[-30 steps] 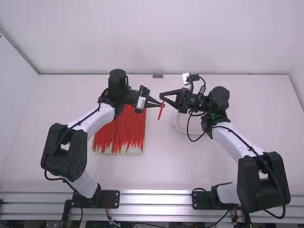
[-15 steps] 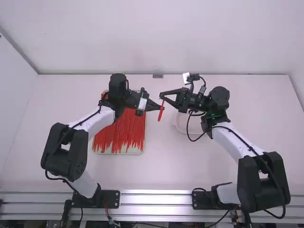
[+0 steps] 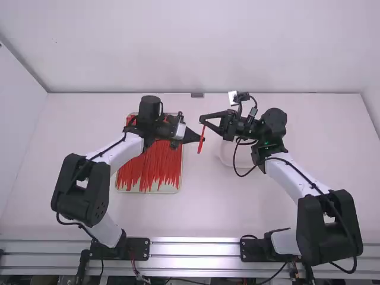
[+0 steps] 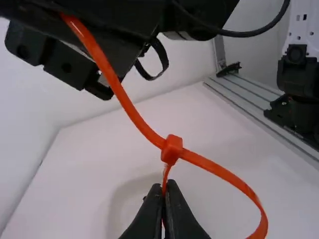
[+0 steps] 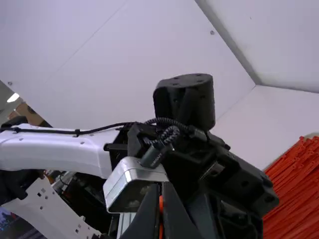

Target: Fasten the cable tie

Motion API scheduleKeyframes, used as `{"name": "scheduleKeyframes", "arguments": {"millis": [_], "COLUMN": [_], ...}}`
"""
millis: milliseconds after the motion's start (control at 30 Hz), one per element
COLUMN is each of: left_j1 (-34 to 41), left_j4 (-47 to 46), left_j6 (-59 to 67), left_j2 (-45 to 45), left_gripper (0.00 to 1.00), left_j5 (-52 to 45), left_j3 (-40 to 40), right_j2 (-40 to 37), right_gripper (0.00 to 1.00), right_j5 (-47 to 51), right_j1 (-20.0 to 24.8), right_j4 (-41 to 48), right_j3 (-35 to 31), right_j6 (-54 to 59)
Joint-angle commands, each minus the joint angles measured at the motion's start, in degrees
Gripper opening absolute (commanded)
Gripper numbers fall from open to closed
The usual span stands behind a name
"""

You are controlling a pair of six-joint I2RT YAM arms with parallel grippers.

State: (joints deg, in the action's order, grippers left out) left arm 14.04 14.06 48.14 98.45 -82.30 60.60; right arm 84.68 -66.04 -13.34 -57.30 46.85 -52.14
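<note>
A red cable tie [image 3: 202,136] hangs in the air between the two grippers, above the middle of the table. In the left wrist view the tie [image 4: 130,113] curves into a loop, with its tail passed through the square head [image 4: 172,148]. My left gripper [image 4: 163,191] is shut on the thin tail just below the head. My left gripper [image 3: 197,140] meets the tie from the left. My right gripper [image 3: 205,120] holds the strap's upper end from the right. In the right wrist view my right gripper [image 5: 160,199] is shut, with a sliver of orange between the fingers.
A tan board [image 3: 149,191] with a pile of many red cable ties [image 3: 151,163] lies under the left arm. A white container [image 3: 227,155] stands below the right gripper. An aluminium rail [image 3: 196,246] runs along the table's near edge.
The left wrist has shifted slightly to the right and its fingertips have dropped a little with the tie's lower part. The right arm has kept still.
</note>
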Motion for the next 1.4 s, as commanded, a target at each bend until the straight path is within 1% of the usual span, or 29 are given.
{"name": "scheduleKeyframes", "arguments": {"millis": [0, 300, 500, 667, 1067, 1367], "left_j1": [-0.55, -0.55, -0.55, -0.55, -0.55, -0.55], "left_j4": [-0.57, 0.15, 4.44, 5.75, 5.73, 6.08], "left_j6": [1.64, 1.90, 1.18, 1.18, -0.74, -0.72], "left_j2": [0.13, 0.13, 0.13, 0.11, 0.13, 0.13], "left_gripper": [0.02, 0.02, 0.02, 0.03, 0.02, 0.02], "left_j5": [2.36, 2.43, 2.23, 2.21, 2.40, 4.37], "left_j3": [-2.05, -3.80, -6.43, -7.32, -7.67, -9.90], "right_j2": [-0.79, -0.79, -0.79, -0.79, -0.79, -0.79], "right_gripper": [0.00, 0.00, 0.00, 0.00, 0.00, 0.00], "right_j5": [1.33, 1.36, 1.38, 1.42, 1.57, 2.05], "right_j1": [0.20, 0.11, 0.11, 0.11, 0.15, 0.15], "right_j4": [-1.49, -1.46, -1.49, -1.51, -2.34, -2.36], "right_j3": [0.85, 0.85, 0.85, 0.85, 0.85, 0.85], "right_j6": [-0.42, -0.55, -0.59, -1.66, -2.10, -2.08]}}
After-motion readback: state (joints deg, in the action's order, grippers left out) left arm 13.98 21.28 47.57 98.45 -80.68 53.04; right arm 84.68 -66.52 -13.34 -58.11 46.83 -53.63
